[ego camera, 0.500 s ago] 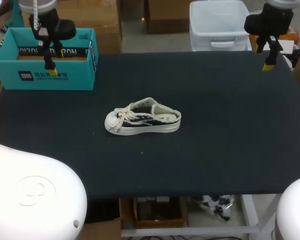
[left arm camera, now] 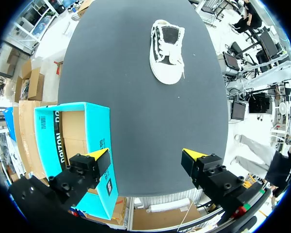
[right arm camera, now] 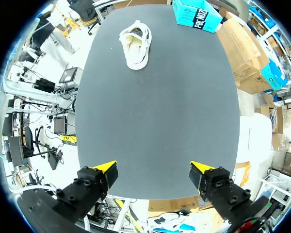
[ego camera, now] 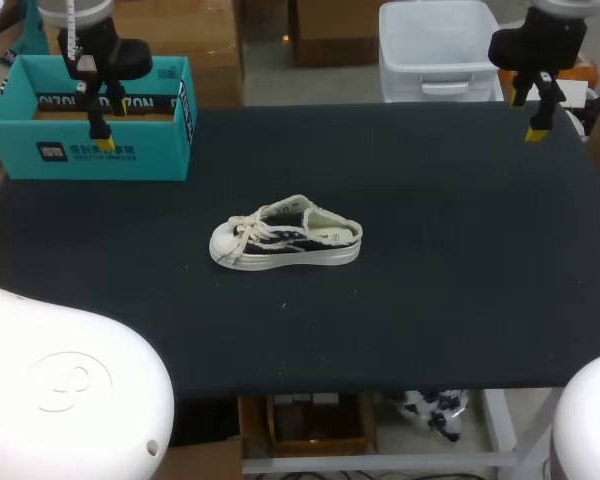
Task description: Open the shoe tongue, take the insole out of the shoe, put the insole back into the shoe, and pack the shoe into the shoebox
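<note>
Near the middle of the tabletop (ego camera: 450, 300) stands the shoe (ego camera: 285, 240), upright on its sole, toe toward the robot's left and heel toward its right. White laces (ego camera: 245, 232) lie loosely across the front of the dark-and-white upper. Seen from the left wrist, the dark surface inside the opening appears to be the shoe's tongue; the view is too distant to confirm it.

The shoebox (ego camera: 90, 150) is teal, open at the top, and sits at the far left corner of the tabletop, well apart from the shoe.

Left hand (left arm camera: 145, 156): positioned above the tabletop just in front of the shoebox. Its two yellow tips are spread wide apart. One tip is over the box's near wall, the other over bare tabletop beside the box. It holds nothing and touches nothing.

Right hand (right arm camera: 153, 169): raised above the middle of the tabletop's right end. Its tips are likewise spread wide, with only bare tabletop between them. It holds nothing. The shoe lies far ahead of it, and the shoebox further off at the far left corner.
</note>
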Robot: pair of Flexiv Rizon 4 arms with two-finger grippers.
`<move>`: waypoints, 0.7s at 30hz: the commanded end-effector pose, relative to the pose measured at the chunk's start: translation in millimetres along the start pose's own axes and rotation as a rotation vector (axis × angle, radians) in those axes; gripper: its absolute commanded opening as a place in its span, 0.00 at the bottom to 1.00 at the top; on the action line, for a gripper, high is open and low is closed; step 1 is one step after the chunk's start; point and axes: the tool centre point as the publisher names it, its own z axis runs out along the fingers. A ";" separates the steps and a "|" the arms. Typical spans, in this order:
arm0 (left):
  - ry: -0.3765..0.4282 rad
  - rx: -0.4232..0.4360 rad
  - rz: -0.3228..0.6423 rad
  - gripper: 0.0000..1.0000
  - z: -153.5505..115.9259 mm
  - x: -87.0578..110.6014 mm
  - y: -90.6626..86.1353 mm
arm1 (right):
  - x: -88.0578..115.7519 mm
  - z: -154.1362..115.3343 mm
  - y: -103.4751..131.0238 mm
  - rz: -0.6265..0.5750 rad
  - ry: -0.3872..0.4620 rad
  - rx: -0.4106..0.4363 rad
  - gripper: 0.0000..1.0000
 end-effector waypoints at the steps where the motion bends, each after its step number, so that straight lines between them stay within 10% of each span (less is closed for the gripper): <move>1: -0.002 0.000 0.000 1.00 0.2 0.5 0.0 | 0.0 0.0 -0.1 0.000 0.000 -0.001 1.00; 21: 0.023 0.042 -0.137 1.00 -6.1 11.9 -5.1 | 9.7 15.6 23.8 -0.001 -0.006 -0.095 1.00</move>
